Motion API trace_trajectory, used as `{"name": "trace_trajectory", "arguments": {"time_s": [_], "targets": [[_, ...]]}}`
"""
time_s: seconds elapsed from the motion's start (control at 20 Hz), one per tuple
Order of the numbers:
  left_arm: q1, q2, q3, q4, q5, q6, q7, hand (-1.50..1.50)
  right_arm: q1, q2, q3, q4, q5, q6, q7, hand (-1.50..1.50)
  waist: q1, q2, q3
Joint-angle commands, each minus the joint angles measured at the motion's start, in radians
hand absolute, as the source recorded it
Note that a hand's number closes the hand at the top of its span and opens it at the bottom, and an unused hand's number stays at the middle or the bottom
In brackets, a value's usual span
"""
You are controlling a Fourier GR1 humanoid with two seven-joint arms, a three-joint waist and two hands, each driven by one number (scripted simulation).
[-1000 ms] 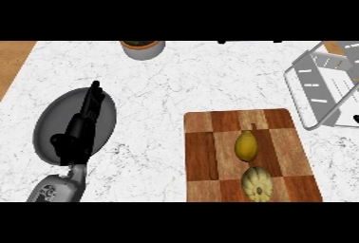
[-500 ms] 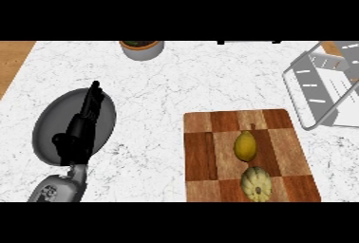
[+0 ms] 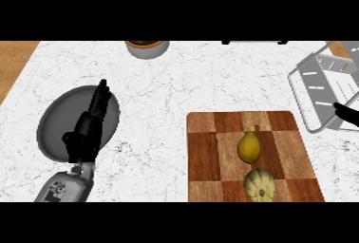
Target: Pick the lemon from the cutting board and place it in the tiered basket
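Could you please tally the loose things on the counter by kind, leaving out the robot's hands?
Yellow lemon: 1
Pale ribbed squash: 1
Wooden checkered cutting board: 1
Grey round plate: 1
Grey bowl: 1
White wire tiered basket: 1
Total: 6

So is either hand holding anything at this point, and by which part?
Nothing is held. The left hand is open over a grey plate. The right hand barely shows at the edge. The lemon lies untouched on the cutting board.

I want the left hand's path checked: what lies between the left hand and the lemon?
In the head view, only bare marble counter and the cutting board's near strip separate the left hand from the lemon.
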Motion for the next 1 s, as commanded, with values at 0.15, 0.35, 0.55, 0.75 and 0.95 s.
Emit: {"name": "trace_trajectory", "arguments": {"time_s": [0.15, 0.35, 0.55, 0.75, 0.95], "targets": [[0.005, -0.025, 0.013, 0.010, -0.014, -0.029, -0.011, 0.00, -0.165, 0.064, 0.195, -0.112, 0.061, -0.011, 0.337, -1.50, 0.015, 0.003, 0.002], [0.016, -0.010, 0.029, -0.052, -0.023, -0.045, 0.026, 0.00, -0.251, 0.108, 0.283, -0.089, 0.082, 0.045, 0.440, -1.50, 0.017, 0.003, 0.002], [0.037, -0.029, 0.008, -0.098, -0.066, -0.029, 0.069, 0.00, -0.210, 0.111, 0.239, -0.130, 0.055, 0.117, 0.521, -1.50, 0.008, 0.001, 0.002], [0.045, -0.037, 0.055, -0.038, -0.034, -0.075, -0.004, 0.00, -0.233, 0.176, 0.290, -0.032, 0.142, 0.162, 0.502, -1.50, 0.009, 0.002, 0.003], [0.006, -0.060, 0.067, 0.029, -0.047, -0.087, -0.014, 0.00, -0.220, 0.220, 0.344, -0.064, 0.256, 0.175, 0.539, -1.50, 0.006, 0.003, 0.003]]}}
